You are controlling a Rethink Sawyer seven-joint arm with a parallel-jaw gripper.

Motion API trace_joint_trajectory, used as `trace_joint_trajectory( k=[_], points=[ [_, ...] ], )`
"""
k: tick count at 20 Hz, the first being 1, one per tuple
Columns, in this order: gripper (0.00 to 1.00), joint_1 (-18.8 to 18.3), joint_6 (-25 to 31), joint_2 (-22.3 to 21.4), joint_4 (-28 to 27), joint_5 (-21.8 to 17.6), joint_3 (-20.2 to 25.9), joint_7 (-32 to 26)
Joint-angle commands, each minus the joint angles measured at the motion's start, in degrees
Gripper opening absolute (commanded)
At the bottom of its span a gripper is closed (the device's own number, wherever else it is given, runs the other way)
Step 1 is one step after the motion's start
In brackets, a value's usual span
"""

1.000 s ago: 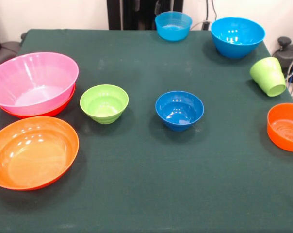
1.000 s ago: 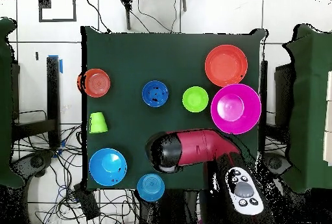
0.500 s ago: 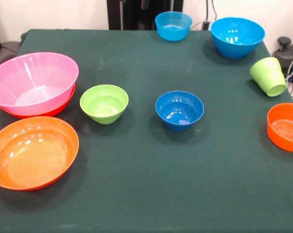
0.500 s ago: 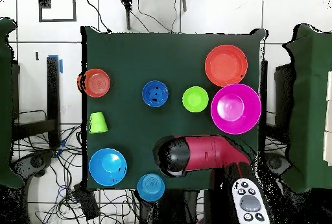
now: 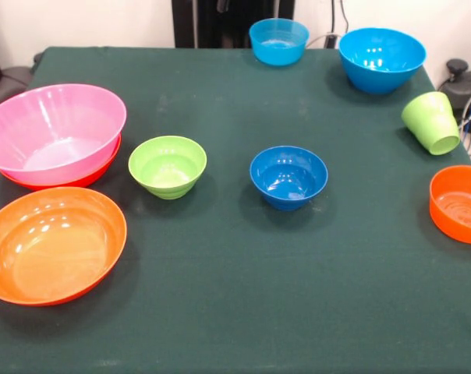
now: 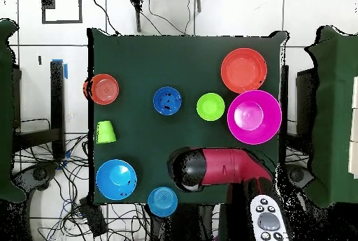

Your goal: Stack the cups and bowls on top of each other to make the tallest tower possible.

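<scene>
The big pink bowl [image 5: 56, 128] [image 6: 254, 117] sits nested in a wide orange bowl [image 5: 72, 181] at the table's left in the front view. A second wide orange bowl [image 5: 52, 245] [image 6: 244, 70] stands in front of it. In the middle are a lime green bowl [image 5: 167, 165] [image 6: 210, 106] and a dark blue bowl [image 5: 288, 176] [image 6: 167, 100]. Two sky blue bowls [image 5: 278, 40] [image 5: 381, 58] stand at the back. A lime green cup [image 5: 432, 122] [image 6: 105, 132] lies on its side at the right, near a smaller orange bowl [image 5: 462, 204]. The gripper [image 6: 183, 170] shows only from above, by the table's base-side edge.
The red arm [image 6: 224, 167] reaches across the base-side strip of the green table [image 5: 235, 312]. The smaller orange bowl and the cup sit close to the table's right edge in the front view. Cables and a black device [image 5: 463, 78] lie just beyond that edge.
In the overhead view the arm's end has drawn back slightly toward the robot's base. No bowl or cup has moved.
</scene>
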Motion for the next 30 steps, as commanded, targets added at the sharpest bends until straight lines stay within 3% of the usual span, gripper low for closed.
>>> trace_joint_trajectory(
  k=[1,9,14,24,30],
  points=[
    [1.0,5.07,-5.79,4.18,-2.31,2.45,0.03,12.0],
    [1.0,11.27,-3.56,5.65,-5.12,3.98,-4.72,16.19],
    [1.0,15.26,-5.35,9.85,-8.5,4.17,-6.46,19.08],
    [1.0,21.27,-6.56,17.04,-14.95,8.22,-8.89,26.05],
    [1.0,23.53,-6.92,18.99,-16.48,10.13,-10.3,27.48]
  ],
)
